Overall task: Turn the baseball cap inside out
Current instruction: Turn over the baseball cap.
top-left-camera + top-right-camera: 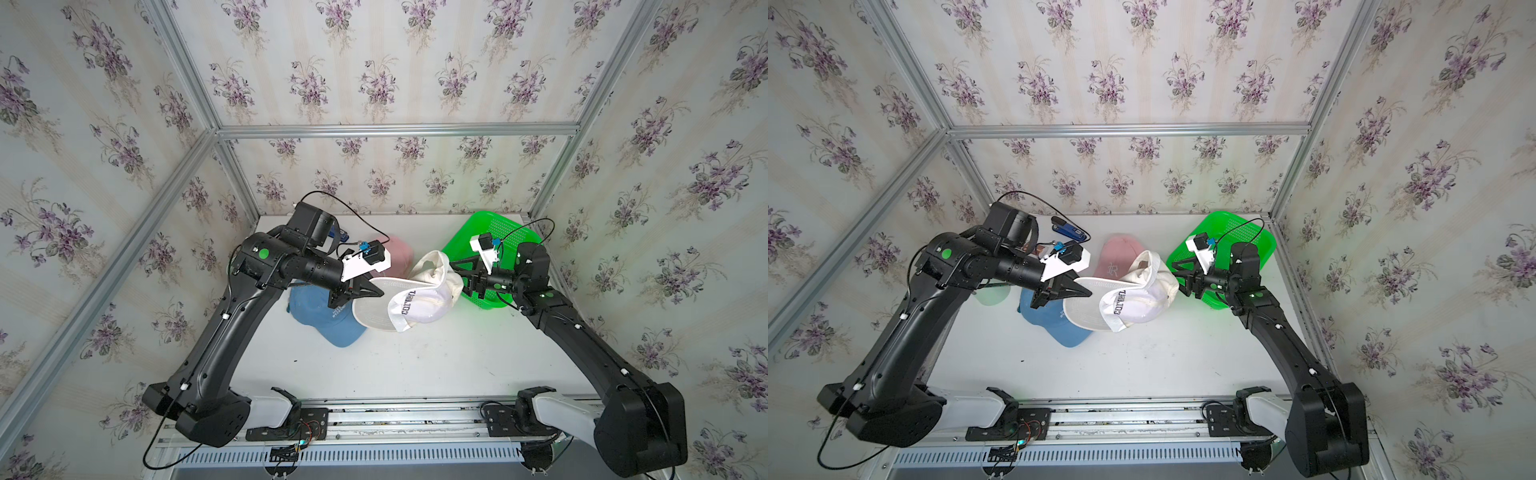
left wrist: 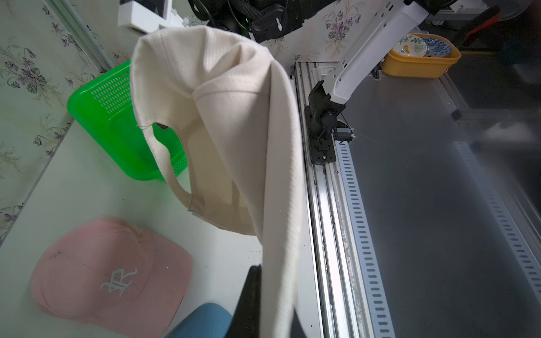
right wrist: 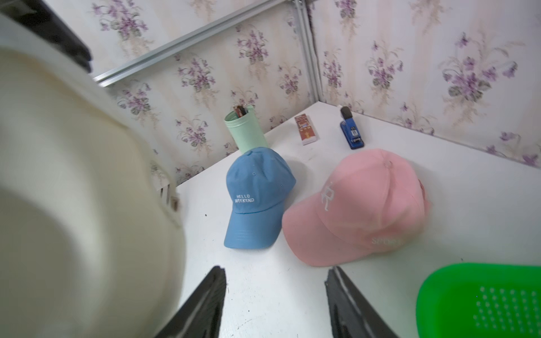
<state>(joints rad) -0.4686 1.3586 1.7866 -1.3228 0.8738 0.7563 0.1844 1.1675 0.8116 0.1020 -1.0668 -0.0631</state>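
Observation:
The white baseball cap (image 1: 419, 299) with dark lettering is held above the table in both top views, also (image 1: 1133, 295). My left gripper (image 1: 380, 292) is shut on its brim; in the left wrist view the brim (image 2: 278, 204) runs out from between the jaws, and the crown with its back strap hangs beyond. My right gripper (image 1: 457, 275) is open at the rear of the crown. In the right wrist view its fingers (image 3: 275, 269) have nothing between them, and the cap (image 3: 58, 204) bulges just outside one finger.
A blue cap (image 1: 328, 320) and a pink cap (image 1: 397, 253) lie on the white table under and behind the left arm. A green basket (image 1: 494, 237) sits at the back right beneath the right wrist. A mint cup (image 3: 246, 131) stands by the left wall, and a small box (image 3: 306, 130) and blue stapler (image 3: 351, 131) lie toward the back left.

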